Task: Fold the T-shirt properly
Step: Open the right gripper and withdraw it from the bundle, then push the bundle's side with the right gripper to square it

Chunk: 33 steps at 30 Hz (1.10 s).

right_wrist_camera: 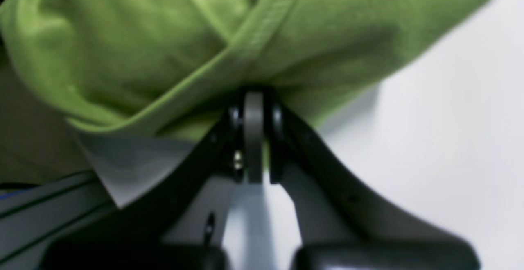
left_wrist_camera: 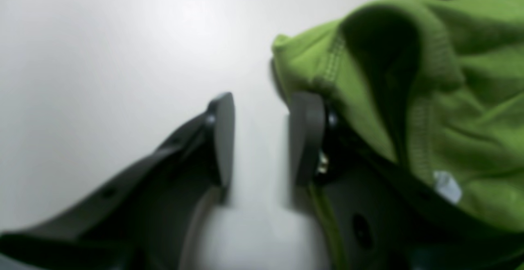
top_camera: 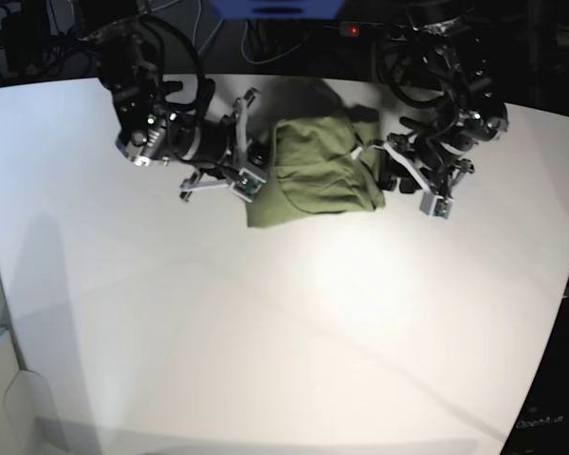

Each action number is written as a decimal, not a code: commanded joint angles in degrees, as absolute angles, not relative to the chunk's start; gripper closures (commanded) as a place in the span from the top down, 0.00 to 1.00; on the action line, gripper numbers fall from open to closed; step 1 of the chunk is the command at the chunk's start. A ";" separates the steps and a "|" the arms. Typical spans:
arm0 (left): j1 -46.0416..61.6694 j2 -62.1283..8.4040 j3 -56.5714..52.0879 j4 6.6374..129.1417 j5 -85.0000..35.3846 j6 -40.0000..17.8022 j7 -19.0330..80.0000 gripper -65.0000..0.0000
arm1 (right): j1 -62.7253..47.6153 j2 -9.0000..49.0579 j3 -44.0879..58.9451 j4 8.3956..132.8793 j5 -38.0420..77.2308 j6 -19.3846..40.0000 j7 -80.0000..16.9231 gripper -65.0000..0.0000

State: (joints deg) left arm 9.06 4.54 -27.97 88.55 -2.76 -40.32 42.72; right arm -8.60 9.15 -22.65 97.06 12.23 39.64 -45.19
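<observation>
The green T-shirt [top_camera: 318, 175] lies bunched and partly folded at the far middle of the white table [top_camera: 266, 332]. My right gripper [right_wrist_camera: 254, 98] is shut on a fold of the T-shirt [right_wrist_camera: 143, 48] near a stitched hem; in the base view this right gripper [top_camera: 259, 156] is at the cloth's left edge. My left gripper [left_wrist_camera: 264, 139] stands open with bare table between its fingers. The T-shirt [left_wrist_camera: 470, 98] presses against the outside of its right finger [left_wrist_camera: 307, 139], and a small white tag [left_wrist_camera: 447, 186] shows there. In the base view the left gripper [top_camera: 391, 169] sits at the cloth's right edge.
Dark cables and equipment [top_camera: 284, 28] line the table's far edge. The table's right edge [top_camera: 559, 313] drops off to a dark floor. Grey rails [right_wrist_camera: 41, 208] show at the lower left of the right wrist view.
</observation>
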 commanded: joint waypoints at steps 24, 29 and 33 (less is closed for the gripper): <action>9.80 1.27 -35.38 96.31 -0.75 -40.00 53.05 0.35 | -6.64 13.32 -19.82 112.40 12.70 40.00 -53.14 0.01; 9.89 1.27 -35.38 96.48 -0.75 -40.00 53.05 0.35 | -6.99 11.21 -20.09 113.01 12.97 40.00 -54.29 0.00; 9.89 1.27 -35.38 96.40 -0.75 -40.00 53.05 0.35 | -6.99 9.10 -20.53 112.92 12.97 40.00 -54.29 0.00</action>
